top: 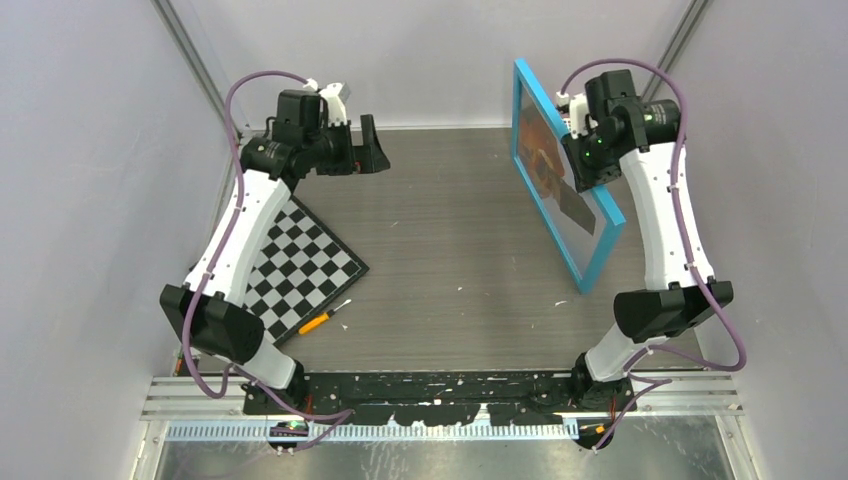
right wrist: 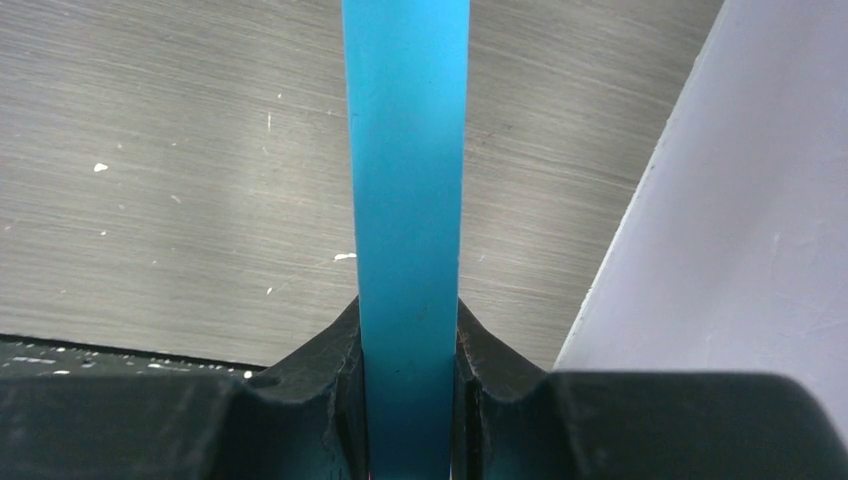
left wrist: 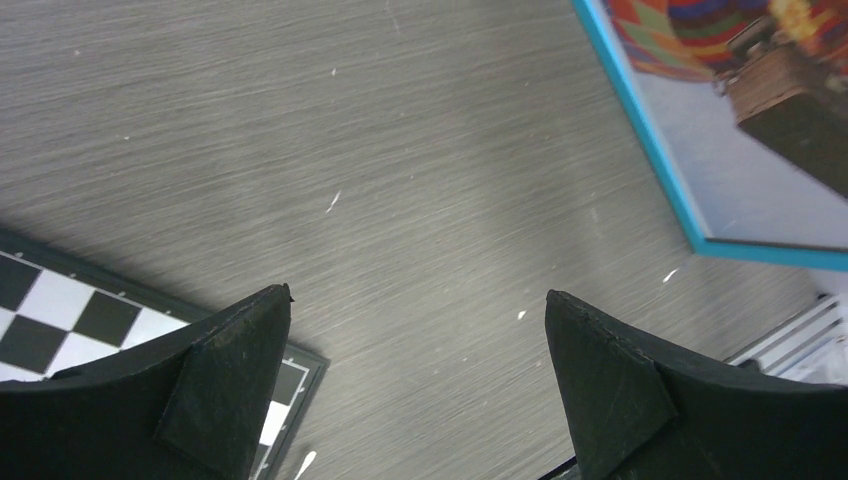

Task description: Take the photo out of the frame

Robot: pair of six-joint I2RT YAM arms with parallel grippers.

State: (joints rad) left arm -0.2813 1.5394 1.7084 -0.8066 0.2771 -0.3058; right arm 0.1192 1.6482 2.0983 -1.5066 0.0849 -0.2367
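The frame (top: 603, 258), with its thin bright-blue border, stands on edge at the right side of the table, its front facing left. Behind its glass is the photo (top: 545, 160), an orange-red balloon with a dark basket. My right gripper (top: 590, 165) is shut on the frame's upper edge. In the right wrist view the blue edge (right wrist: 405, 150) runs up between the two black fingers of that gripper (right wrist: 408, 330). My left gripper (top: 370, 145) hangs open above the back left of the table, holding nothing. Its wrist view shows the frame's corner (left wrist: 650, 150) and the photo (left wrist: 760, 70) far beyond the gripper (left wrist: 418, 297).
A black-and-white chequered board (top: 300, 265) lies flat on the left, under the left arm, with its corner (left wrist: 60, 310) also in the left wrist view. A small orange-tipped tool (top: 318, 322) lies beside its near corner. The white side wall (right wrist: 740, 200) is close behind the frame.
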